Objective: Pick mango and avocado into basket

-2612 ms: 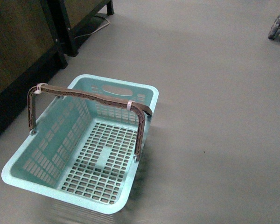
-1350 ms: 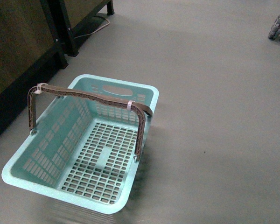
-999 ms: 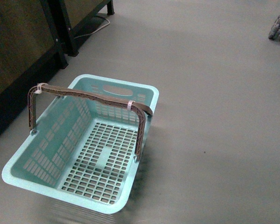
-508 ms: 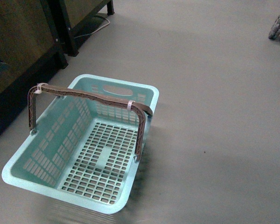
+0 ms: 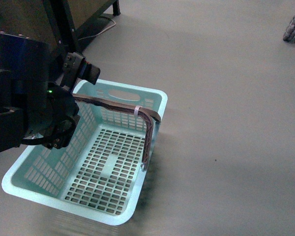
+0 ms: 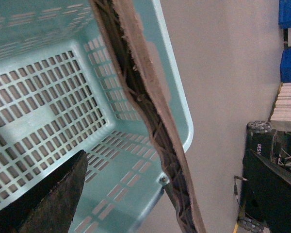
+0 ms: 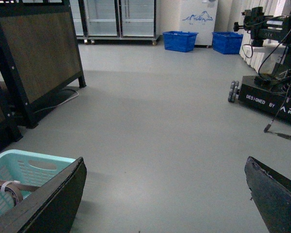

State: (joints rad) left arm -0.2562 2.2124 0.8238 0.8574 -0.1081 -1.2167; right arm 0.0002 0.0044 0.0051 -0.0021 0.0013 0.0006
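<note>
Front view shows the basket (image 5: 156,98) empty at centre-left, neither mango nor avocado in view, so both picks remain; right fingers (image 7: 43,204) spread and empty, left fingers (image 6: 53,204) spread with the basket's handle between them.

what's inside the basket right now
The basket shows only its bare slotted bottom; no fruit is visible. The left arm covers its left side, so that part cannot be checked.

Mint-blue slotted basket (image 5: 88,211) upright on grey floor (image 5: 226,123); brown handle (image 5: 113,104) raised.
</note>
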